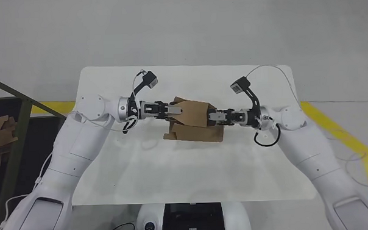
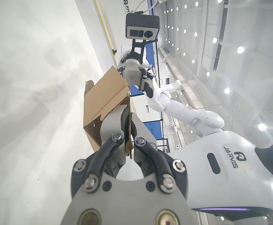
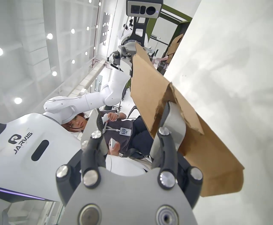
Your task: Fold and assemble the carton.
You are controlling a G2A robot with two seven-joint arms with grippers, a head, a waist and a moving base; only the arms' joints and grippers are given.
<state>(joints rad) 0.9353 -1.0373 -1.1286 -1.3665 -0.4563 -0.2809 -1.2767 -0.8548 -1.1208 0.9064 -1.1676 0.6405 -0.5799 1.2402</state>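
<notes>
A brown carton (image 1: 193, 119), partly opened up, is held above the middle of the white table (image 1: 143, 174) between my two arms. My left gripper (image 1: 173, 109) is at its left end. In the left wrist view the left gripper (image 2: 127, 120) is shut on a thin edge of the carton (image 2: 104, 100). My right gripper (image 1: 215, 117) is at the carton's right end. In the right wrist view the right gripper (image 3: 134, 120) is open. One of its fingers (image 3: 173, 119) is tucked under a torn flap of the carton (image 3: 149, 91); the other stands free beside the panel.
A dark green frame holding cardboard pieces (image 1: 3, 136) stands off the table's left side. A yellow floor line (image 1: 330, 125) runs past the right side. There is open tabletop in front of and behind the carton.
</notes>
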